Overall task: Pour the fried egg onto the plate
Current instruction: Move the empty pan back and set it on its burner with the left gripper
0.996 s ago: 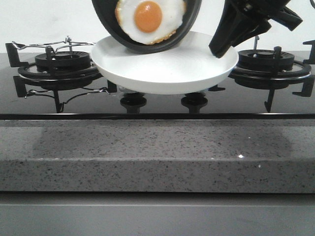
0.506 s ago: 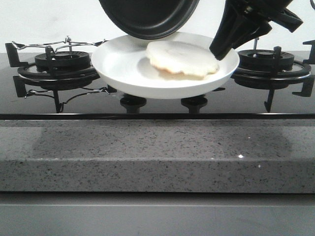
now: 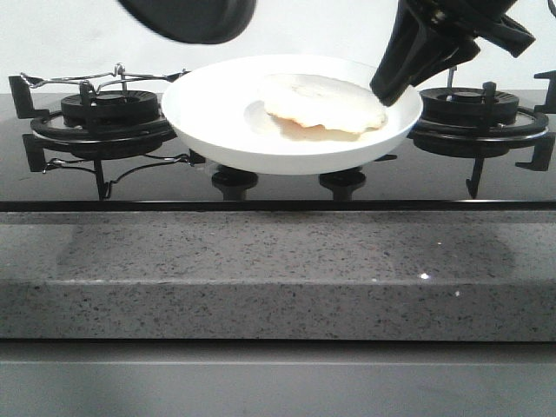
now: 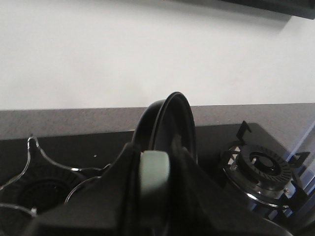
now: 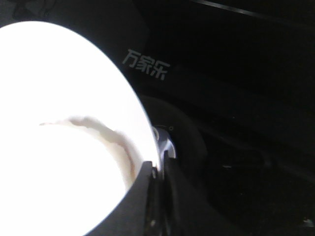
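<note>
The fried egg [image 3: 321,102] lies pale side up on the right half of the white plate [image 3: 217,113], a little orange showing at its near edge. My right gripper [image 3: 393,87] is shut on the plate's right rim and holds the plate above the stove. In the right wrist view the plate [image 5: 59,88] glares white, the egg's edge [image 5: 115,140] sits near the pinched rim, and the gripper [image 5: 158,173] clamps it. The black frying pan [image 3: 187,16] hangs empty at the upper left. In the left wrist view my left gripper [image 4: 155,172] is shut on the pan's pale handle, the pan [image 4: 172,123] edge-on.
A burner with a wire rack [image 3: 109,109] stands left of the plate and another burner [image 3: 473,109] to its right. Two knobs [image 3: 234,181] [image 3: 343,181] sit below the plate. A grey granite counter edge [image 3: 278,278] runs across the front.
The egg dropped from the tilted pan onto the plate, landing yolk side down. The pan then swung up and to the left, away from the plate. The right gripper and plate stayed put.
</note>
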`<state>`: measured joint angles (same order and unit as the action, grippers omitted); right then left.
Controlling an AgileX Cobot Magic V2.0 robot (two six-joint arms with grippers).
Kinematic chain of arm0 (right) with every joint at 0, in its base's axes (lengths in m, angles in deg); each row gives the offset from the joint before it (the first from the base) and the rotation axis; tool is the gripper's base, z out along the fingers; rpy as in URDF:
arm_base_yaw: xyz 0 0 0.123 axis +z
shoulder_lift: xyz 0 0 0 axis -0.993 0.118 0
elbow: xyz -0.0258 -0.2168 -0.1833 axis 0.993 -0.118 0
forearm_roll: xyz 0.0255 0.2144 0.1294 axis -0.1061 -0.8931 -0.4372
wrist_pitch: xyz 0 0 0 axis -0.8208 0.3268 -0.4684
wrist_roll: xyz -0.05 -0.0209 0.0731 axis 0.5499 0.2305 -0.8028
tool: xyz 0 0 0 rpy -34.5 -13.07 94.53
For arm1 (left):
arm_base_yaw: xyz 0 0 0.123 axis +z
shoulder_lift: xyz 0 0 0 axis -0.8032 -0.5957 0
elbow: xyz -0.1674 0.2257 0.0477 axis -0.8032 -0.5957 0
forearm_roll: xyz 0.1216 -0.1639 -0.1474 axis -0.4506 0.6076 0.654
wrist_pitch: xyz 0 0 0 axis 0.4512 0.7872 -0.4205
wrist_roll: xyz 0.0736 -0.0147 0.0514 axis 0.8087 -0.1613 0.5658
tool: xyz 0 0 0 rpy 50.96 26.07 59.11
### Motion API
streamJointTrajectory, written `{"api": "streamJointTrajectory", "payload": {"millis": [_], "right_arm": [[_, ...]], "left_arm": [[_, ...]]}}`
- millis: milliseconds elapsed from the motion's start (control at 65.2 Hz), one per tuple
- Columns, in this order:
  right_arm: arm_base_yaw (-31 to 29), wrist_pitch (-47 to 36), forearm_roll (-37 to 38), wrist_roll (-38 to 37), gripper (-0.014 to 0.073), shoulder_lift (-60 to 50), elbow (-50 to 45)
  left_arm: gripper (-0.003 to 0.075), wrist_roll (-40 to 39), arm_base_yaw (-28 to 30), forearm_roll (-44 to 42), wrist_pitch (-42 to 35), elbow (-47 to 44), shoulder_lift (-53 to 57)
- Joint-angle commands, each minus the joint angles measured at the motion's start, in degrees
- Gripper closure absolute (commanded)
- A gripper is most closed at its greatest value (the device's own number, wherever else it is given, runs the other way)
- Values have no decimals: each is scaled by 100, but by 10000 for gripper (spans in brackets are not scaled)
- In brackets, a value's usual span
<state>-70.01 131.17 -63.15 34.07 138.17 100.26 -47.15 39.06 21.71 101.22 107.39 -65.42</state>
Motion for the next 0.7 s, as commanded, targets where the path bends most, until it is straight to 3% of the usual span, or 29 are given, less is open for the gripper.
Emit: {"api": "streamJointTrajectory", "payload": {"millis": [0,123,276,460,690], "right_arm": [[18,-181,-245,30,654,-269,161],[18,-181,-245,30,654,-269,161],[18,-181,-245,30,654,-269,161],[18,-181,-245,30,654,-269,161],[18,-181,-245,30,654,-269,161]], "left_arm": [[738,360,444,990,196,182,-14],[738,1651,1371,3258,1627,182,-414],[738,1600,2352,4707,2556,182,-1027],[739,1052,2987,5109,2803,237,-1680],[739,748,3278,5109,3361,237,-2452]]}}
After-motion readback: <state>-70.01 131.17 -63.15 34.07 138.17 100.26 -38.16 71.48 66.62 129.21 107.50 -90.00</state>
